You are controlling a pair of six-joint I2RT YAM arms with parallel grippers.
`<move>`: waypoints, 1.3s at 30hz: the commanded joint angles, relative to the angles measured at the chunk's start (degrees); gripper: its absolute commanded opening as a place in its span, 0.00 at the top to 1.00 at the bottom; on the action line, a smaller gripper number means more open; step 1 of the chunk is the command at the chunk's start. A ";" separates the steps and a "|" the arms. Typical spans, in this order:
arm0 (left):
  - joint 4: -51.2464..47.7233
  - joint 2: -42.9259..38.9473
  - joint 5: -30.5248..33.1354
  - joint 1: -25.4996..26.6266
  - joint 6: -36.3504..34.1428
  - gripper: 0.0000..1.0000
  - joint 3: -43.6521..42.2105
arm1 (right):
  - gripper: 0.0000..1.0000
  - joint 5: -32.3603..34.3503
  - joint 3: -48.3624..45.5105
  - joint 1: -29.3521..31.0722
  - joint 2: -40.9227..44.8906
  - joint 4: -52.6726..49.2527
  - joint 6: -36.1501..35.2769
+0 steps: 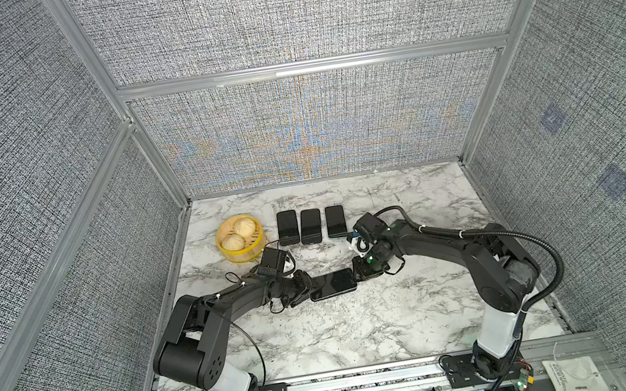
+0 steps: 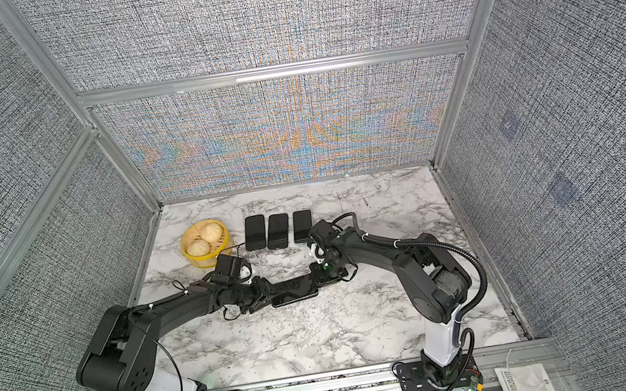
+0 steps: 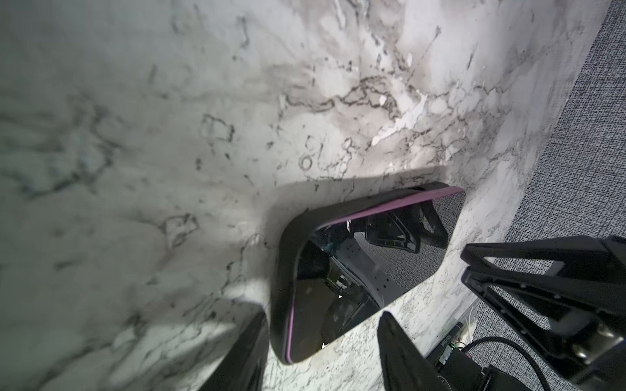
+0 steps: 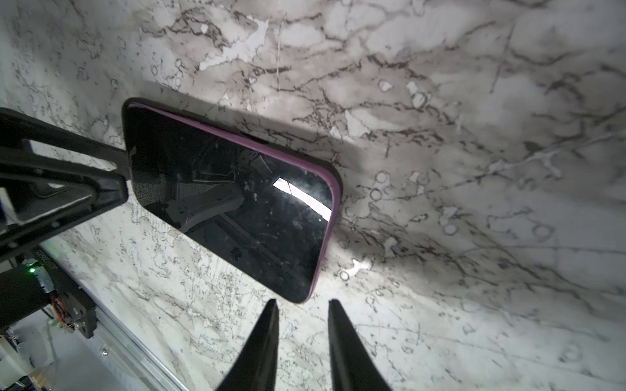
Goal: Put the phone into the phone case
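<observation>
Back of tabletop [image 1: 364, 323]: yellow steamer basket [image 1: 242, 256] holding two buns [image 1: 242, 227], then three dark phones [image 1: 310, 226] in a row.

Centre: left tool [image 1: 303, 289] at the left end of the phone [image 1: 333, 284]. Its fingers [image 3: 252, 352] are apart and close to that end; cannot tell if they touch it.

Phone lies flat, screen up, in the black phone case [image 3: 286, 257]. Its purple rim shows above the case wall along one long side.

Right tool [image 4: 303, 303] is just off the right end, fingers slightly apart, nothing between.
</observation>
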State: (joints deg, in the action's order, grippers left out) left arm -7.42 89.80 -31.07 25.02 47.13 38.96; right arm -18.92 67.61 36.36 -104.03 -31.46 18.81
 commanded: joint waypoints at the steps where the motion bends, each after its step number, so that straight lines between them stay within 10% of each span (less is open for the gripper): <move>1: 0.04 0.37 -0.29 0.13 -0.46 0.52 0.02 | 0.73 1.18 -0.55 0.53 -0.15 1.43 0.88; 39: -0.32 4.35 -0.40 1.17 -0.89 0.60 2.73 | 0.87 -2.44 -0.18 0.91 -3.92 3.64 1.58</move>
State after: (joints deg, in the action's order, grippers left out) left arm -8.97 93.30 -31.22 25.63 46.54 41.80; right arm -18.28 67.96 36.77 -106.91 -30.33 20.53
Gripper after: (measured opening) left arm 0.397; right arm 0.130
